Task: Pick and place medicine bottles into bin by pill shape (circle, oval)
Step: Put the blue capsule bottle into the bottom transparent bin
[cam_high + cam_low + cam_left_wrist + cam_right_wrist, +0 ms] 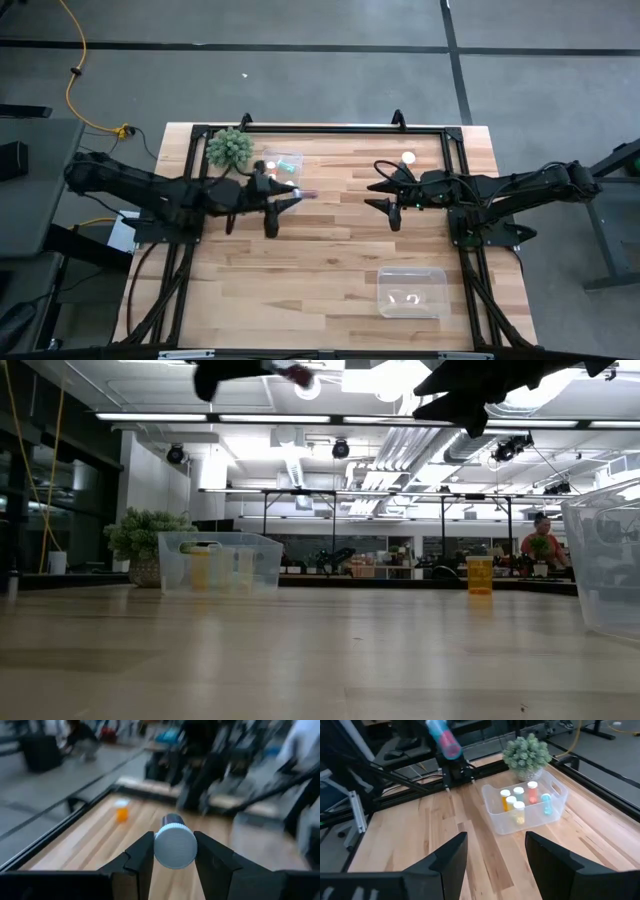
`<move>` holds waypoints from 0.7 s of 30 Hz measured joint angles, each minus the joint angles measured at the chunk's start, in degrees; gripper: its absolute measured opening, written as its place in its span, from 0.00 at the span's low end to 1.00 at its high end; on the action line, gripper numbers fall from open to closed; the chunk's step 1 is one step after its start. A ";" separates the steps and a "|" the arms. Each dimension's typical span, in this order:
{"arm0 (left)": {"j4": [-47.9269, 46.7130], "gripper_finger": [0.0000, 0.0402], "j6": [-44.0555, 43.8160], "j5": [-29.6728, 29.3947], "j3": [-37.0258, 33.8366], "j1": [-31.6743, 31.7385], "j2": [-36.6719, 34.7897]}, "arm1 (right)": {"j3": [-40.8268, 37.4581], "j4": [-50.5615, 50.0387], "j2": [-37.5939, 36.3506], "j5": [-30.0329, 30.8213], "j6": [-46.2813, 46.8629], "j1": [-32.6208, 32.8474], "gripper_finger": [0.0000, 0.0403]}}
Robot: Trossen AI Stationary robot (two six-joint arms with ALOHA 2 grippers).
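My left gripper (292, 197) hangs high over the table's left middle, shut on a medicine bottle (175, 845) with a white ribbed cap and a pale blue and pink body (444, 737). My right gripper (375, 196) hangs opposite it over the right middle, open and with nothing between its fingers (495, 865). A clear bin (555, 810) at the far left holds several bottles standing on their bases. One yellow-orange bottle (407, 157) stands upright on the table at the far right. In the low view both grippers (240, 372) (470, 405) show at the top, well above the wood. My left gripper pinches the bottle's sides (159, 851) between its two fingers. The fingers lie roughly level, pointing toward the table's right, and the bottle lies along them. Its cap faces back toward the wrist and its pink end (307, 194) sticks out past the fingertips. It is lifted clear of the table.
A green spiky ball plant (229, 148) stands beside the far-left bin. A second clear bin (412, 292) sits at the near right. A black frame (320, 128) runs along the table's far edge and sides. Bare wood lies in the middle and near left.
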 joint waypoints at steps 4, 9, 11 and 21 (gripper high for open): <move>16.50 0.29 -0.04 4.89 -5.60 3.68 3.25 | 0.00 2.29 0.01 -2.20 -1.34 0.02 0.48; 22.46 0.29 -2.26 6.36 -6.74 4.83 6.72 | 0.00 7.10 0.01 -3.99 -3.24 0.02 0.48; 23.39 0.29 -2.69 6.37 -6.73 4.74 7.77 | 0.00 7.87 -0.01 -4.14 -3.34 0.02 0.48; 24.81 0.29 -2.73 6.41 -6.73 4.74 8.96 | 0.00 7.79 0.01 -4.16 -3.36 0.02 0.48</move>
